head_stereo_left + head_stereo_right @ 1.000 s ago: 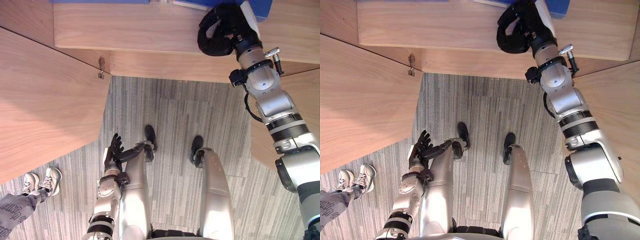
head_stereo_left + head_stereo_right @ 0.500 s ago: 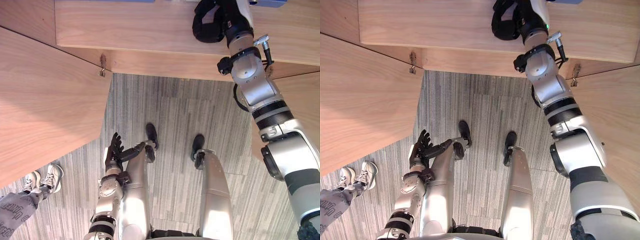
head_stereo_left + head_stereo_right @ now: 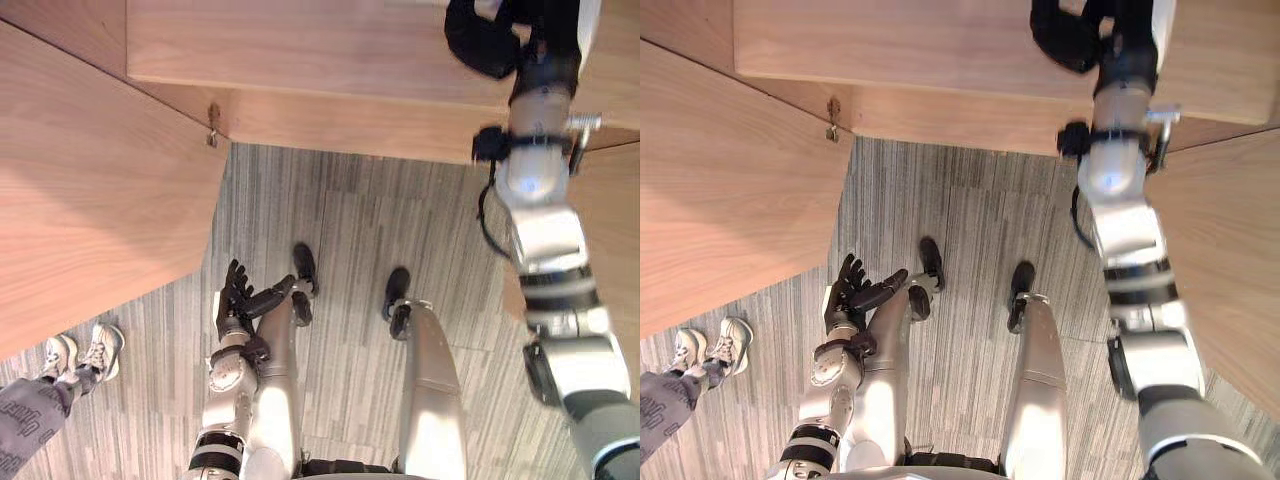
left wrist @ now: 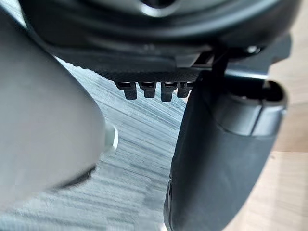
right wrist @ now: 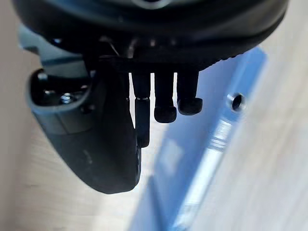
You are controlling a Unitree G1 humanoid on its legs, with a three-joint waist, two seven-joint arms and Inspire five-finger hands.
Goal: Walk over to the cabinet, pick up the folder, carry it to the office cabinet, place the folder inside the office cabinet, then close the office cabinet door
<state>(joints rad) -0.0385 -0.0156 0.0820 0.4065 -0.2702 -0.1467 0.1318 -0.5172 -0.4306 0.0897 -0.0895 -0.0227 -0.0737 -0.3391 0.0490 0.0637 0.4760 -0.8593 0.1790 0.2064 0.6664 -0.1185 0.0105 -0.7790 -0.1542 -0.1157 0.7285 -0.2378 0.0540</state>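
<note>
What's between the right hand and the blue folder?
Nothing. In the right wrist view the right hand hangs over the blue folder on the wooden shelf, with the gap bare.

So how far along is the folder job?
Done: it stands at the open cabinet. In hand: the right hand hovers over the blue folder on the shelf, not gripping it; pickup or release, I cannot tell. Still to do: closing the door. The left hand hangs open, idle.

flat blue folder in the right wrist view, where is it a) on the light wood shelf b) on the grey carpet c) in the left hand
a: the flat blue folder lies on the light wood shelf, past the right hand.
</note>
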